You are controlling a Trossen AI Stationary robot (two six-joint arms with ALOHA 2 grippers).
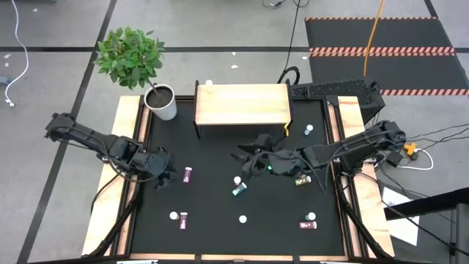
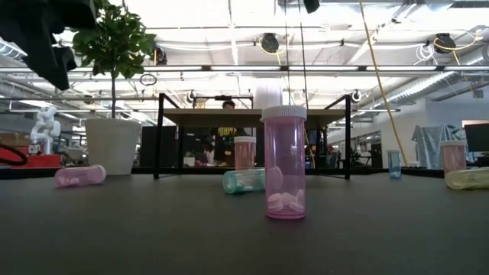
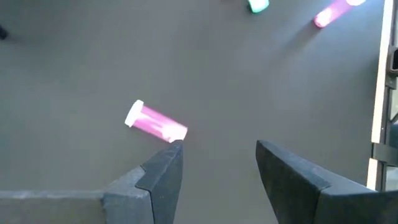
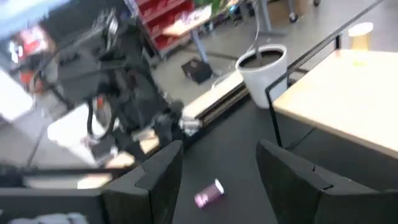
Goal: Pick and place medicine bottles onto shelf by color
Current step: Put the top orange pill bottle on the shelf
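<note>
L gripper (image 1: 163, 170) near table's left edge, fingers apart, empty, just beside lying pink bottle (image 1: 187, 174). R gripper (image 1: 249, 158) mid-table below shelf (image 1: 242, 104), fingers apart, empty.

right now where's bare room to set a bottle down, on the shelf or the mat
The shelf top is bare except for one yellow bottle at its back left corner. On the mat, the patch between the shelf's front edge and the pink bottle is free. It is crowded around the right end effector, by the teal bottle.
</note>
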